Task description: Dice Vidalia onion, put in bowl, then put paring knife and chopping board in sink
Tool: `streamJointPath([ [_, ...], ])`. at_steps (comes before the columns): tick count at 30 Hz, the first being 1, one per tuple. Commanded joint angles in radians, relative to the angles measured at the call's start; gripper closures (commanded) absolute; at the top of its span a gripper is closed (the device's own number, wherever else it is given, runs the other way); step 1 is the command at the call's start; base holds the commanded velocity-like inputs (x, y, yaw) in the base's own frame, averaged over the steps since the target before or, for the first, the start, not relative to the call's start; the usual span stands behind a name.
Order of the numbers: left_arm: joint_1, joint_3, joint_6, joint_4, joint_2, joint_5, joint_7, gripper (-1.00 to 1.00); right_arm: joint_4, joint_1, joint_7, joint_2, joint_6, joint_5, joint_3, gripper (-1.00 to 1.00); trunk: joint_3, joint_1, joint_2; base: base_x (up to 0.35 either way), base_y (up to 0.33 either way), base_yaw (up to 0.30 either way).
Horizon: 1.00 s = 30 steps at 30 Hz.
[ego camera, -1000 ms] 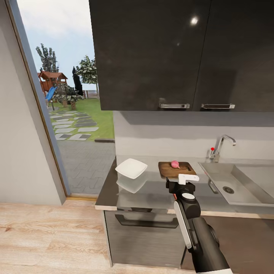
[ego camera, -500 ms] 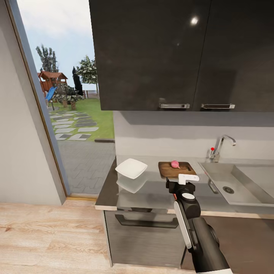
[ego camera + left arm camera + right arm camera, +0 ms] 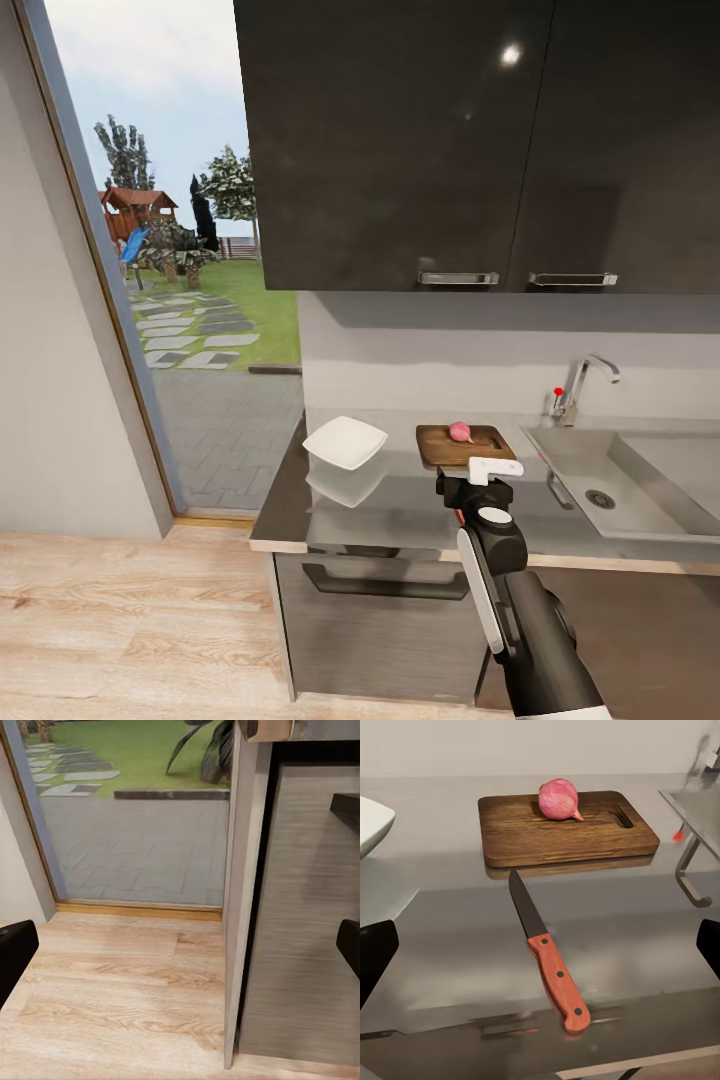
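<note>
The Vidalia onion [image 3: 460, 432] [image 3: 559, 799] rests on the far part of the chopping board [image 3: 465, 447] [image 3: 562, 832], beside its slot handle. On the countertop [image 3: 400, 500], in front of the board, lies the paring knife [image 3: 547, 949] with its blade toward the board and its red-orange handle toward me. My right gripper [image 3: 540, 956] hovers open just above the knife, one finger on either side. The white square bowl [image 3: 345, 442] stands left of the board. The sink [image 3: 570, 460] is to the right. My left gripper [image 3: 180, 949] is open and held low over the wooden floor.
A chrome tap [image 3: 585, 385] with a red knob stands behind the sink. Dark wall cabinets [image 3: 480, 150] hang above the counter. The counter's left end [image 3: 240, 907] borders a glass door to the garden. My right arm [image 3: 510, 600] reaches over the counter's front edge.
</note>
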<state>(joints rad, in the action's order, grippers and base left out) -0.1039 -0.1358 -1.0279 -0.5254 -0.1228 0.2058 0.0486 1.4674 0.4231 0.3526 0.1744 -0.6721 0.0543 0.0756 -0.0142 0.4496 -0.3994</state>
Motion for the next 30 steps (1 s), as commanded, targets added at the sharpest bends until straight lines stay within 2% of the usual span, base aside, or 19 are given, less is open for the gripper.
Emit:
streamJointPath([
  [1,0.000,-0.008,-0.001,-0.001,-0.001,0.007,0.005,-1.00,0.001,0.000,0.002,0.000,-0.008,0.006,0.001,-1.00,0.000,0.000,-0.001,0.000,0.000,0.000],
  [30,0.000,-0.008,-0.001,-0.001,-0.001,0.007,0.005,-1.00,0.001,0.000,0.002,0.000,-0.008,0.006,0.001,-1.00,0.000,0.000,-0.001,0.000,0.000,0.000],
])
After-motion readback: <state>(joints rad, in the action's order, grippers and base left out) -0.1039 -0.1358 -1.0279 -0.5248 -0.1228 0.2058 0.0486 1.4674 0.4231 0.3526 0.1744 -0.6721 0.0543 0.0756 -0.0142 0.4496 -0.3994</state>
